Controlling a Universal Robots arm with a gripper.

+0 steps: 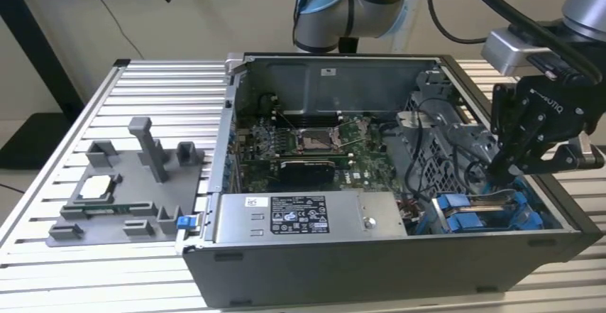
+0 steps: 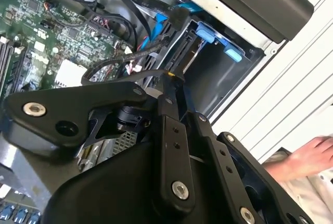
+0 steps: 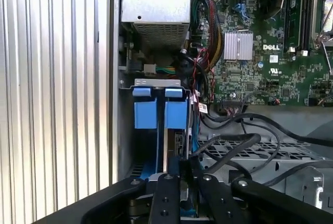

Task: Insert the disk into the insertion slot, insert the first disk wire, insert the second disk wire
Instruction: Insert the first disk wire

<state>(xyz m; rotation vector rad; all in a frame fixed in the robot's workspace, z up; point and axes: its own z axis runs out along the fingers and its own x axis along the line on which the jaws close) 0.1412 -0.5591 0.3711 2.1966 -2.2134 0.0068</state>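
The gripper (image 3: 181,160) has its fingers drawn nearly together, pinching the near edge of the disk (image 3: 176,115). The disk stands on edge, partway inside the insertion slot (image 3: 156,83), just beside a second blue carrier (image 3: 145,112).

Grey fixture (image 1: 123,185) lies on slatted table (image 1: 95,284) beside open computer case (image 1: 379,274).

Slatted metal table (image 1: 113,100) bears an open computer case (image 1: 379,274) and, just beside it, a grey fixture tray (image 1: 71,231)
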